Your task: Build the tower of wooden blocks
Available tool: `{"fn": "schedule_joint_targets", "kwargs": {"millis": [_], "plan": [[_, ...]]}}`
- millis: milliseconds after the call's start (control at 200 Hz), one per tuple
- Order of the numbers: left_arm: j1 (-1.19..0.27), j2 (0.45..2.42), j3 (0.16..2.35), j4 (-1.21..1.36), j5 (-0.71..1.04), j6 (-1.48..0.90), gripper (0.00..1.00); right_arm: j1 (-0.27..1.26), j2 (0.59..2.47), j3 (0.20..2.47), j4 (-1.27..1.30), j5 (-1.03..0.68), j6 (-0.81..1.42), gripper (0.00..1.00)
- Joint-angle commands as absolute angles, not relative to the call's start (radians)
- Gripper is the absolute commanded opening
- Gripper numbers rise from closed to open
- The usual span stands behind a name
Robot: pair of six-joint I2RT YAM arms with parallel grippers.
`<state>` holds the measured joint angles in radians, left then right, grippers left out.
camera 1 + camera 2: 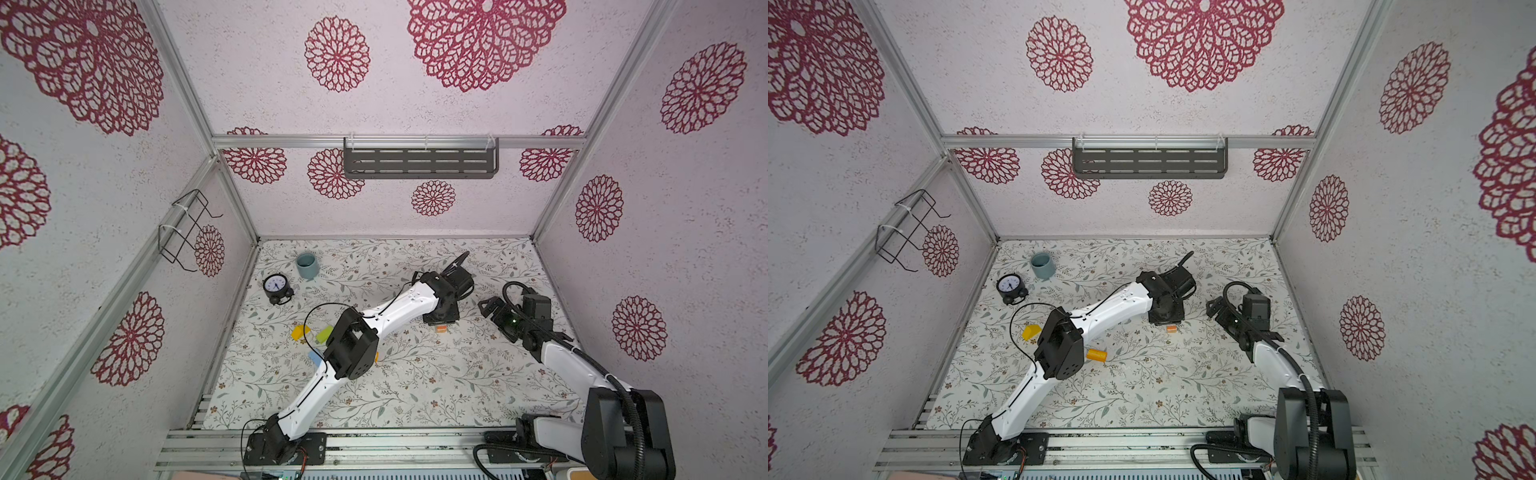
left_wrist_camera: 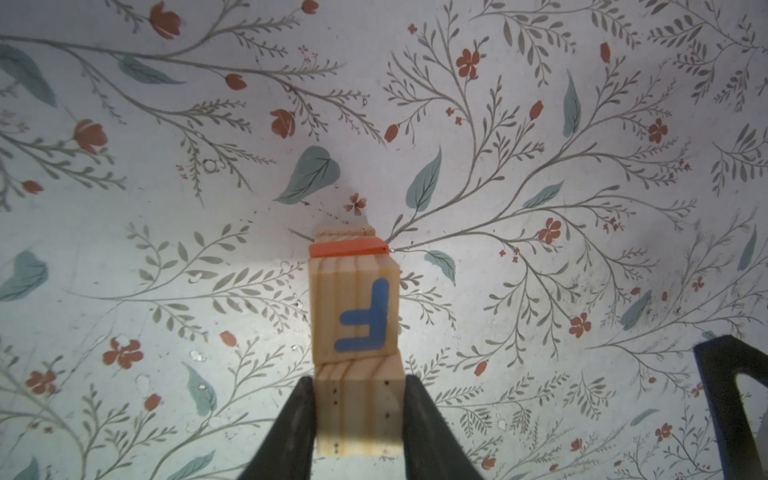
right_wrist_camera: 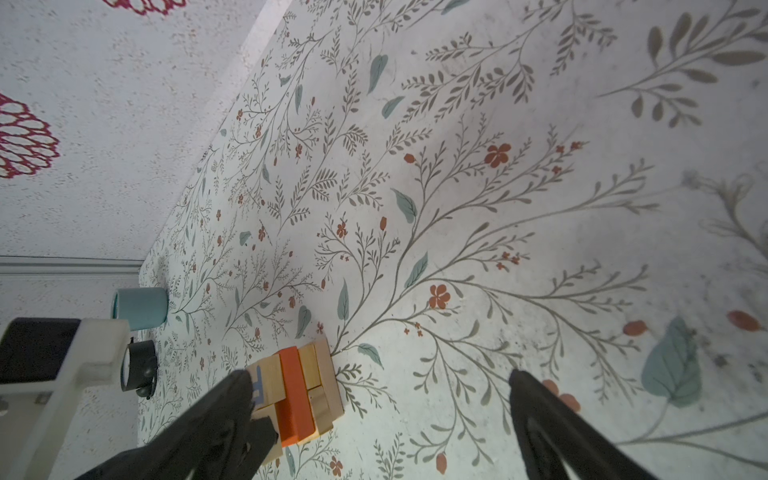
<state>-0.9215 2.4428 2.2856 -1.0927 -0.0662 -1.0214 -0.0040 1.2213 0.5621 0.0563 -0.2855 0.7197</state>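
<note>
Floral table mat (image 1: 415, 395) carries all parts. Near left we find loose wood blocks: an orange cylinder (image 1: 1096, 354) on its side, long axis roughly left-right, then a light blue block (image 1: 315, 357), a yellow block (image 1: 300, 332) and a green block (image 1: 325, 333). Right of centre the tower (image 1: 440, 328) stands upright, long axis vertical: wood base, orange slab (image 2: 345, 248), F cube (image 2: 353, 307), plain cube (image 2: 359, 415). The left gripper (image 2: 359, 382) clamps the plain cube from above, jaws against two opposite sides. Just right, the right gripper (image 3: 378, 374) stands wide apart, holding nothing. Far left sit an alarm clock (image 1: 275, 286) and a cup (image 1: 306, 266).
</note>
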Motion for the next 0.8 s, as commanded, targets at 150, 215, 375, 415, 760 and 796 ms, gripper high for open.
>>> {"fn": "schedule_joint_targets", "kwargs": {"millis": [150,215,375,415,760,796], "plan": [[-0.908,2.465,2.311,-1.081,-0.064,-1.022,0.38,-0.009,1.221,0.554,0.091,-0.291,0.732,0.99],[-0.908,2.464,2.311,-1.082,-0.064,-1.023,0.39,-0.009,1.222,0.555,0.091,-0.291,0.732,0.99],[-0.908,2.465,2.309,-1.082,-0.064,-1.023,0.42,-0.009,1.222,0.554,0.091,-0.290,0.732,0.99],[-0.909,2.465,2.310,-1.082,-0.064,-1.023,0.43,-0.009,1.222,0.554,0.091,-0.291,0.732,0.99],[-0.908,2.447,2.310,-1.083,-0.069,-1.020,0.51,-0.009,1.224,0.556,0.092,-0.302,0.723,0.99],[-0.909,2.440,2.310,-1.085,-0.073,-1.018,0.55,-0.009,1.224,0.559,0.089,-0.311,0.715,0.99]]}}
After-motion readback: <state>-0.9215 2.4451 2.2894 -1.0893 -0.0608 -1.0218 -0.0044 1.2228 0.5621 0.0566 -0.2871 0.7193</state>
